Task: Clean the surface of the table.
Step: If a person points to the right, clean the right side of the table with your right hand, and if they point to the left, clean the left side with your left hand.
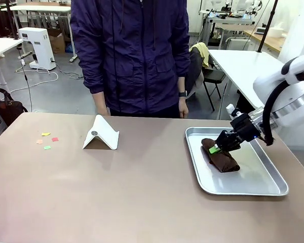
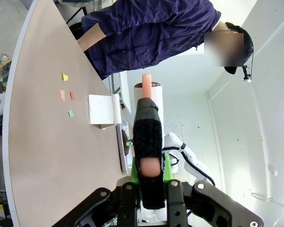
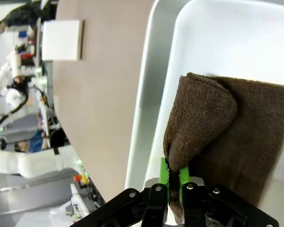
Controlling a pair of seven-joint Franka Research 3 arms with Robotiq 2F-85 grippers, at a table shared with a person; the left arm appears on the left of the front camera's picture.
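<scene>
The brown-tan surface spans the front view, with coloured paper scraps near its far left corner and a white folded stand nearby. Near the right edge, in a metal tray, the right gripper is clamped on a brown cloth. The left gripper has its jaws closed on a dark object.

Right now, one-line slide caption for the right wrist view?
Right gripper pinches a fold of the brown towel lying in the metal tray on the table.
</scene>
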